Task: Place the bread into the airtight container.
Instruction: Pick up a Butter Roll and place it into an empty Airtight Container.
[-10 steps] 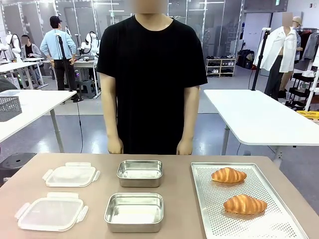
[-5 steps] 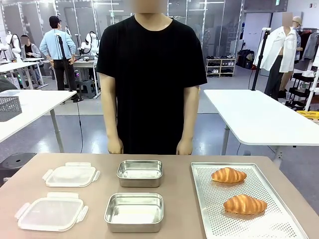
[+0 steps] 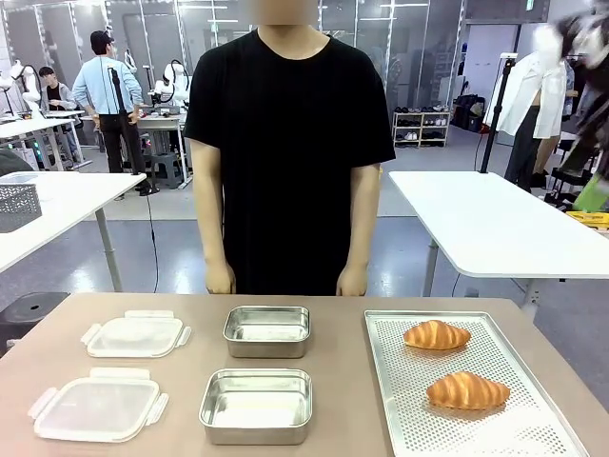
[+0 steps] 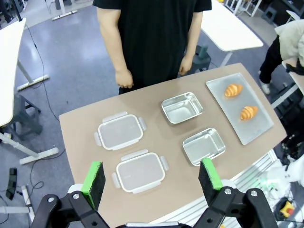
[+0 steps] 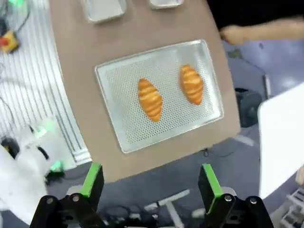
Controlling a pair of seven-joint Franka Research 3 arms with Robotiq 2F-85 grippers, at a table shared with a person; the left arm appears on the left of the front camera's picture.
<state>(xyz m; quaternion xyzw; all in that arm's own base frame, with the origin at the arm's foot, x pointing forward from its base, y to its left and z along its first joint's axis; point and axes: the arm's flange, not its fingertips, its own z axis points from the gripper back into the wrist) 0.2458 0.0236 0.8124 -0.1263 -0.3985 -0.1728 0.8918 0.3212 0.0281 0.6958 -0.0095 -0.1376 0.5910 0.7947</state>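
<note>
Green-padded left claw spread wide, empty; right claw likewise, high above croissants.

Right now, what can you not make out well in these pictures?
Front view: the tray, near end cut off by the bottom edge.
Right wrist view: both steel containers, cut off by the top edge.
Left wrist view: the croissants, too small for surface detail.

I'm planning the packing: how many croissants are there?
2. Both lie on the tray, apart from each other: the far croissant near its far end, the near croissant around its middle. None appears hidden.
</note>
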